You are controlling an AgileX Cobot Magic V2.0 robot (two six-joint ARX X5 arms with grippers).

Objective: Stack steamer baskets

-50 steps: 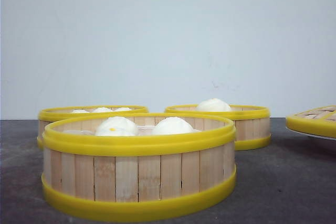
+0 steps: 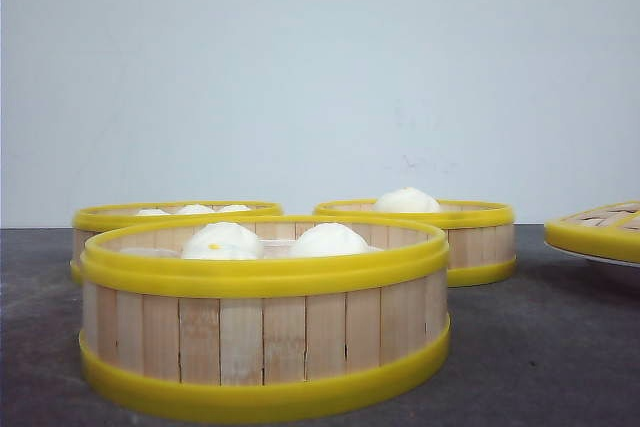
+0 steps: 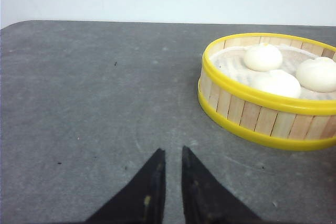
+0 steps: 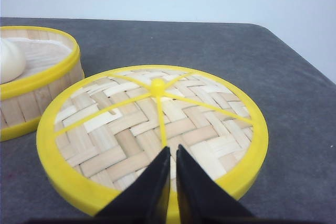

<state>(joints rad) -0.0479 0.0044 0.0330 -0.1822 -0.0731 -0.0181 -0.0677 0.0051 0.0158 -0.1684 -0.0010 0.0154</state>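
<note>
Front view: 3 steamer baskets are seen standing singly on the dark grey table (image 2: 560,347), none yet stacked. The nearest basket (image 2: 265,332) sits in the foreground with 2 white buns (image 2: 222,240) visible over its rim; the back left basket (image 2: 120,219) lies behind it and partly hidden by it, and the back right basket (image 2: 470,232) stands apart to the right with 1 bun showing. The woven lid (image 2: 598,232) is cut by the right edge. Neither arm is seen in this view.

In the left wrist view the left gripper (image 3: 172,156) is held low over bare table, its jaws nearly closed with only a narrow slit between them and nothing held; a basket holding 3 buns is seen near it but well clear of the fingertips. In the right wrist view the right gripper (image 4: 172,153) is seen above the near rim of the lid, jaws likewise almost together and empty, with a basket beside the lid.

The baskets are judged light and fairly stiff, though the glossy yellow rims are likely slippery and the slat walls thin. A hold across the wall, 1 finger inside and 1 outside just under the top rim, is judged best, clear of the buns. The basket should be kept level, since the buns are loose and soft.
</note>
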